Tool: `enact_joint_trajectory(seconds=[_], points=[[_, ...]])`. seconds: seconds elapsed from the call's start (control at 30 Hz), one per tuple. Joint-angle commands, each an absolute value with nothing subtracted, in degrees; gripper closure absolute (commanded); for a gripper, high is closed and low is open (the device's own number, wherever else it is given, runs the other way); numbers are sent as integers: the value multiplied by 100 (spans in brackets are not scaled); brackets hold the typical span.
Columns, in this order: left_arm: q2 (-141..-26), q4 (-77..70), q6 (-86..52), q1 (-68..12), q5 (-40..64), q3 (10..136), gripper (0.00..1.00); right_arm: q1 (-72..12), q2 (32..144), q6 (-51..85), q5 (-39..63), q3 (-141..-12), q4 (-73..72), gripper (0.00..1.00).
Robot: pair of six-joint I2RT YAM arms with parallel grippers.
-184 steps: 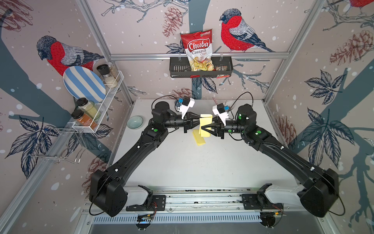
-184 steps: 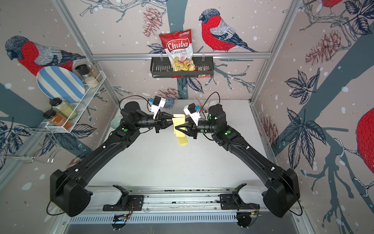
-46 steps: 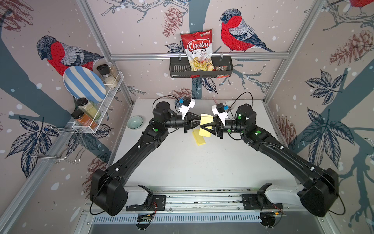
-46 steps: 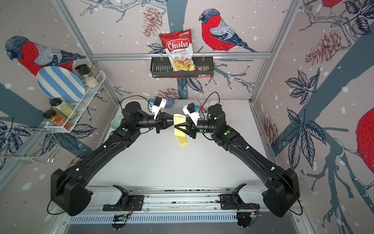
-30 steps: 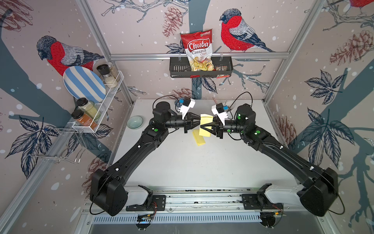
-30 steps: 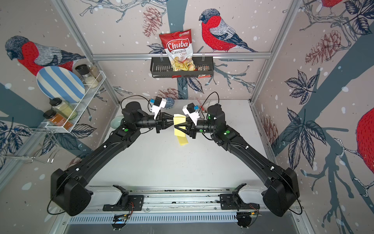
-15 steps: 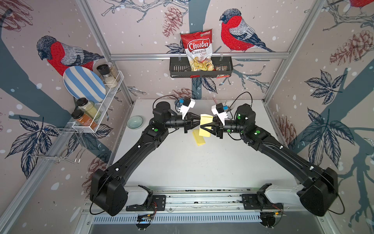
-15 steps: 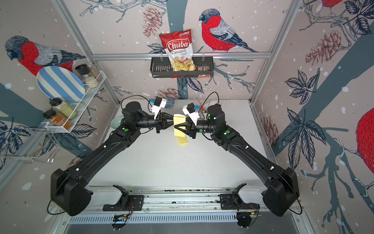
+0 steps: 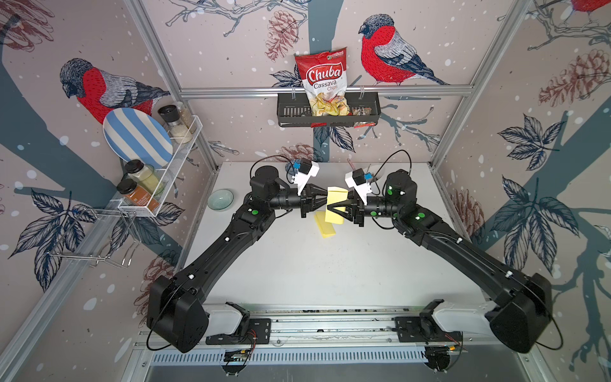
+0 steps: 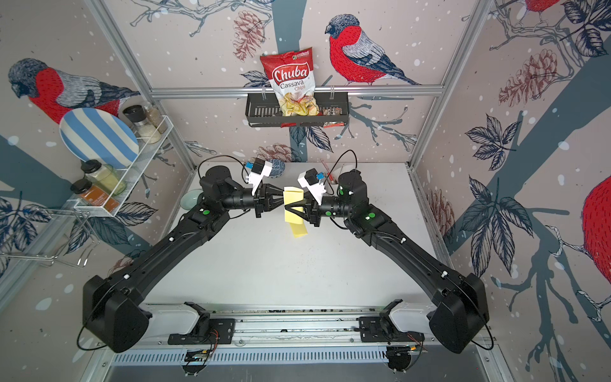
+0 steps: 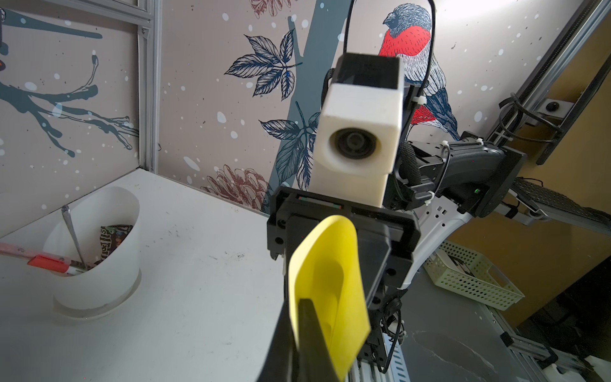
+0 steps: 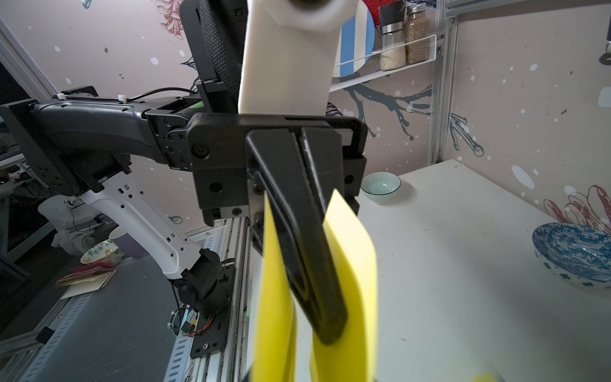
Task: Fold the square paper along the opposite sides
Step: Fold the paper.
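Observation:
The yellow square paper (image 9: 335,201) hangs in the air over the back middle of the table, bent into a U with two flaps (image 12: 352,277). My left gripper (image 9: 325,205) comes at it from the left and is shut on one edge of it (image 11: 327,281). My right gripper (image 9: 335,212) faces it from the right. Its jaws stand a little apart, with both flaps running between them. In the right wrist view the left gripper's shut fingers (image 12: 304,231) pinch the right-hand flap, and my right fingertips are out of frame.
A second yellow piece (image 9: 325,229) lies flat on the table under the grippers. A white cup (image 11: 96,251) with a pen stands at the back, beside a blue patterned bowl (image 12: 575,254). A small green bowl (image 9: 220,199) sits far left.

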State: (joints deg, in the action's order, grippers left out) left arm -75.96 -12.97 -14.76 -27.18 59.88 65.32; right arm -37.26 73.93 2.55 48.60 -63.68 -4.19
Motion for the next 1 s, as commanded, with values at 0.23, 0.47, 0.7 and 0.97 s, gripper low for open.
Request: enact_joint_trajectory(seconds=[0.23, 0.47, 0.7, 0.97], points=[[-7576, -1380, -1412, -2733, 5977, 6575, 100, -3744, 7397, 132, 4887, -6372, -422, 79], [-7594, -1380, -1410, -2728, 5984, 6577, 100, -3742, 7404, 140, 4887, -6381, -447, 79], [-7611, -1378, -1413, -2733, 5990, 6577, 100, -3735, 7404, 171, 4879, -6381, -523, 79], [-7625, -1380, -1415, -2728, 5978, 6570, 100, -3727, 7399, 194, 4878, -6381, -571, 79]])
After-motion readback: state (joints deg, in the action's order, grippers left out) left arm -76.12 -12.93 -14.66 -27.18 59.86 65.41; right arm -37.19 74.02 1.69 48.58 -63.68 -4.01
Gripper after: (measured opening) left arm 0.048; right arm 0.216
